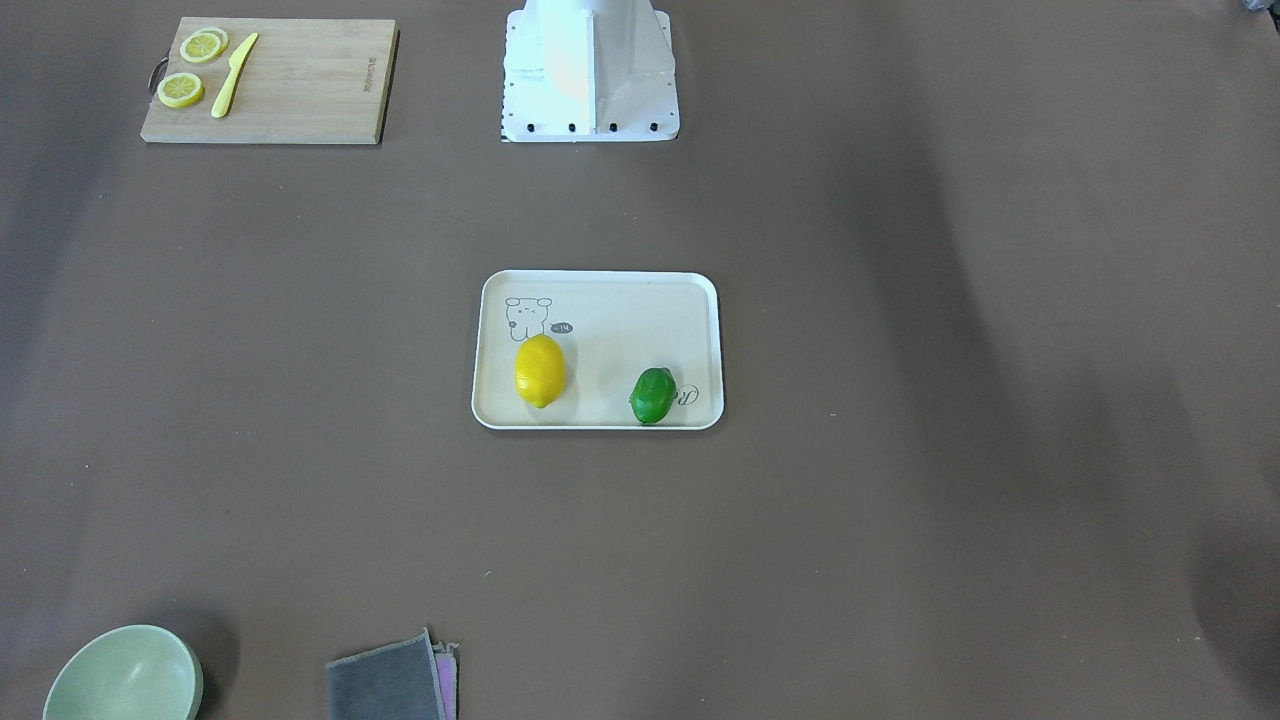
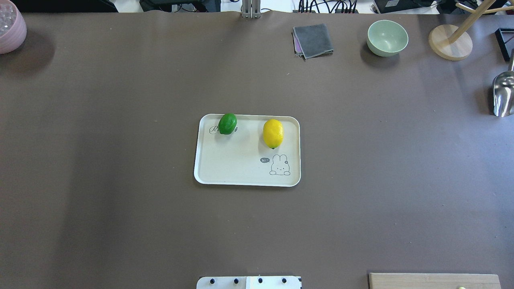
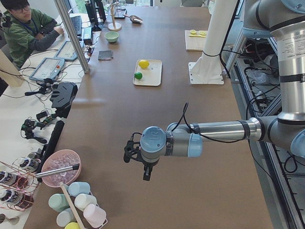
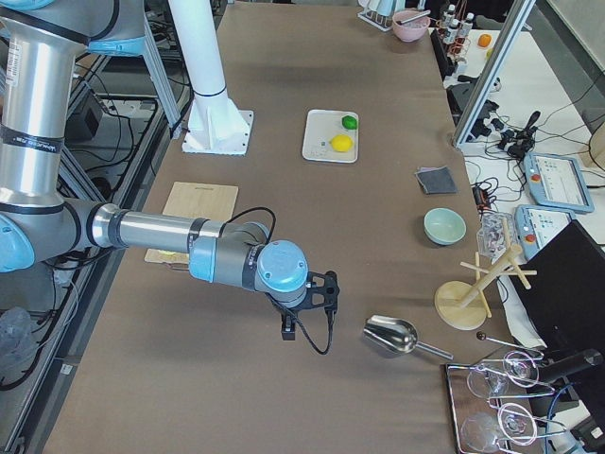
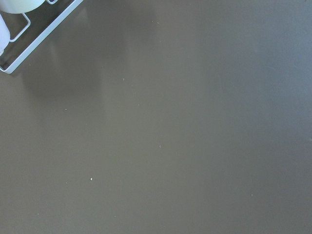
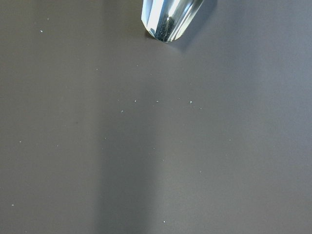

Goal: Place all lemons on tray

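The cream tray (image 2: pixel 241 168) with the rabbit drawing lies mid-table; it also shows in the front-facing view (image 1: pixel 620 300). The yellow lemon (image 2: pixel 273 133) (image 1: pixel 540 371) and the green lemon (image 2: pixel 227 123) (image 1: pixel 653 395) both rest on the tray, apart from each other, along its far edge. My left gripper (image 3: pixel 127 153) hovers over bare table far from the tray, towards the table's left end. My right gripper (image 4: pixel 326 288) hovers near the right end. Both show only in the side views, and both are open.
A wooden cutting board (image 1: pixel 300 80) with lemon slices (image 1: pixel 203 46) and a yellow knife (image 1: pixel 233 75) lies near the robot base. A green bowl (image 2: pixel 387 37), grey cloth (image 2: pixel 313 40), metal scoop (image 2: pixel 504 94) and wooden stand (image 2: pixel 449 42) stand at the far right. A pink bowl (image 2: pixel 10 28) is far left.
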